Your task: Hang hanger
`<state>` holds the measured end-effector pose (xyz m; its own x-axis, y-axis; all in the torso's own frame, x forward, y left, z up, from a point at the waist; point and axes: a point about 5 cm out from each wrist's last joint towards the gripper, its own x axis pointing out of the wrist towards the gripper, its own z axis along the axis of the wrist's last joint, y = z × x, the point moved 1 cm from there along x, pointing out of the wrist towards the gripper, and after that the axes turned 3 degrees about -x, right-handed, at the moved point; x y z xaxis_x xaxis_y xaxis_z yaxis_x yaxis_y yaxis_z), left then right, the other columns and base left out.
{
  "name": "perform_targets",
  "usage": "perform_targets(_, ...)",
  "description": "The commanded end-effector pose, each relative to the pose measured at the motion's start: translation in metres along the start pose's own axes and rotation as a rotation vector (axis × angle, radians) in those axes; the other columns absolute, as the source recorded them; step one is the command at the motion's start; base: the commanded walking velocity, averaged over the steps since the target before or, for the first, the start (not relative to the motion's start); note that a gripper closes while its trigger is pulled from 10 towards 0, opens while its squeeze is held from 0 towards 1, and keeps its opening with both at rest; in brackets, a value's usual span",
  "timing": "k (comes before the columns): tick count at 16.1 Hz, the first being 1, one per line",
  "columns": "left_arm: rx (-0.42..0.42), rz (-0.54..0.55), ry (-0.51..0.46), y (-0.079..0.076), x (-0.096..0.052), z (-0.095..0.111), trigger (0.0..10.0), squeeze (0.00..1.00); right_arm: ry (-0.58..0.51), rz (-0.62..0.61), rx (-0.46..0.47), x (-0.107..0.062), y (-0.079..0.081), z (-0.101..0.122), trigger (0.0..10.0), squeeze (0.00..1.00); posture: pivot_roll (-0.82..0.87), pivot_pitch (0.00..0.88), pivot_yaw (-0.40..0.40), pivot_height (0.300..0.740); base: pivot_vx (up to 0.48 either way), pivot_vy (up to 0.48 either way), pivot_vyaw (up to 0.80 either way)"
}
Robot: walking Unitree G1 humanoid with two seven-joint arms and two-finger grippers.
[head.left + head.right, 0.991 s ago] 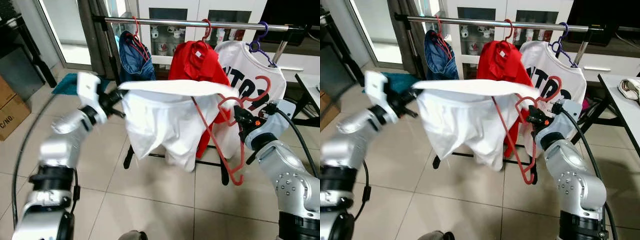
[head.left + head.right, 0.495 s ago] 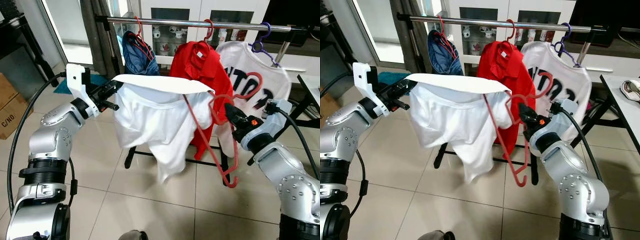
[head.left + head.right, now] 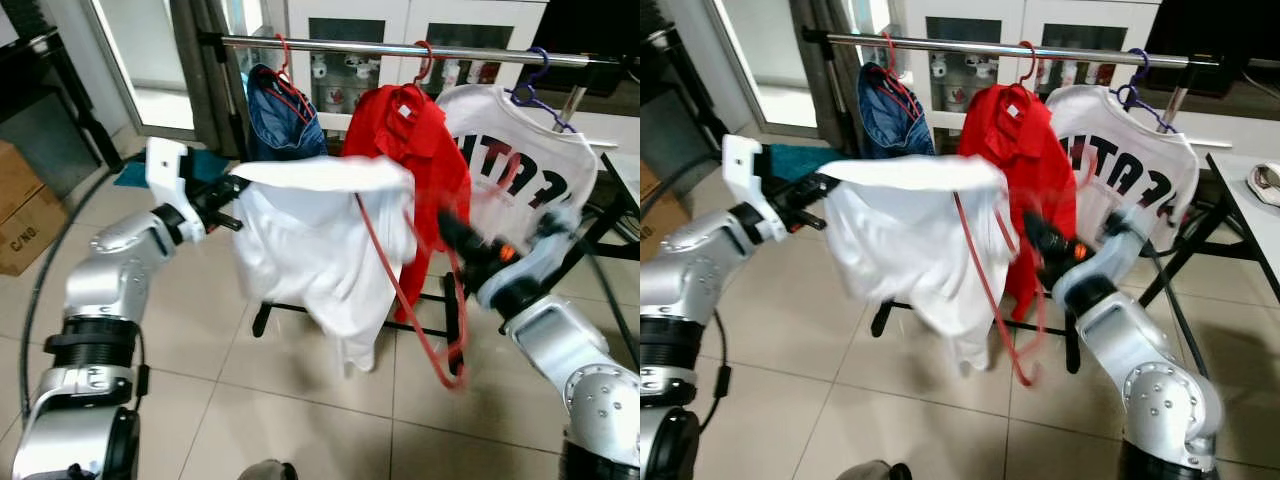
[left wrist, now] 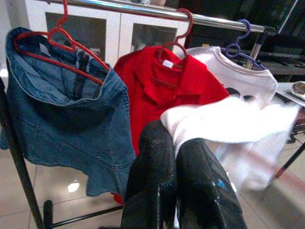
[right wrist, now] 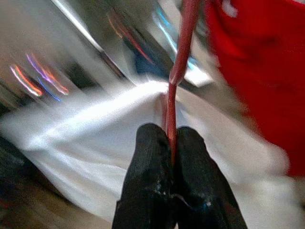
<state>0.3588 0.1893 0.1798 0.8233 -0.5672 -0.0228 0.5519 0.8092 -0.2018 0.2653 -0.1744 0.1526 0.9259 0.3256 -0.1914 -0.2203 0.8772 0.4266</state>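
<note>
Below clothes rail [image 3: 400, 47], left pincer [image 4: 177, 157] clamped on white garment [image 3: 320, 250], right pincer [image 5: 172, 143] gripping red hanger [image 5: 178, 71], denim skirt [image 4: 62, 109], red shirt [image 3: 410, 130] behind.

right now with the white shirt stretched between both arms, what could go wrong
The white shirt is held only by one edge in the left tool, so a tug could slip it free. The red hanger pinched in the right tool hangs low and blurred, mid-swing; it might snag the red shirt already on the rail. The rail has wide gaps, leaving room for another hook.
</note>
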Motion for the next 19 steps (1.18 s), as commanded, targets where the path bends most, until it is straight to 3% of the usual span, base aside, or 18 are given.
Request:
perform_targets(1,0.029,-0.003,-0.027,-0.002,0.002,0.013,0.0,0.0,0.103,-0.028,-0.146,0.0,-0.002,-0.014,10.0,0.0,-0.12,0.0,0.09,0.74,0.0,0.0,0.0)
perform_targets(3,0.009,-0.017,-0.037,-0.005,0.003,0.015,0.0,0.0,0.127,0.042,-0.16,-0.002,0.007,-0.018,10.0,0.0,-0.12,0.0,0.09,0.74,0.0,0.0,0.0)
perform_targets(5,0.003,-0.024,-0.036,-0.004,0.003,0.016,0.0,0.0,0.071,0.135,-0.127,-0.005,0.018,-0.007,10.0,0.0,-0.11,0.0,0.086,0.74,0.0,0.0,0.0)
perform_targets(8,0.002,-0.038,-0.022,-0.004,0.001,0.014,0.0,0.0,-0.011,0.154,-0.074,-0.007,0.016,0.003,10.0,0.0,-0.11,0.0,0.082,0.74,0.0,0.0,0.0)
perform_targets(12,0.006,-0.067,-0.014,-0.006,-0.001,0.013,0.0,0.0,0.001,0.08,-0.056,-0.005,0.006,0.002,10.0,0.0,-0.12,0.0,0.081,0.74,0.0,0.0,0.0)
perform_targets(14,0.012,-0.107,-0.003,-0.012,-0.004,0.009,0.0,0.0,-0.148,-0.039,0.068,0.0,-0.004,0.017,10.0,0.0,-0.11,0.0,0.08,0.74,0.0,0.0,0.0)
perform_targets(15,0.007,-0.031,-0.005,-0.004,-0.006,0.007,0.0,0.0,-0.231,-0.006,0.161,0.0,-0.001,0.026,10.0,0.0,-0.11,0.0,0.08,0.74,0.0,0.0,0.0)
perform_targets(17,0.009,0.154,-0.004,0.017,-0.009,0.005,0.0,0.0,-0.281,0.045,0.231,-0.002,0.005,0.033,10.0,0.0,-0.11,0.0,0.081,0.74,0.0,0.0,0.0)
perform_targets(19,0.012,0.285,-0.007,0.032,-0.011,0.008,0.0,0.0,-0.162,0.085,0.14,-0.003,0.01,0.023,10.0,0.0,-0.11,0.0,0.086,0.74,0.0,0.0,0.0)
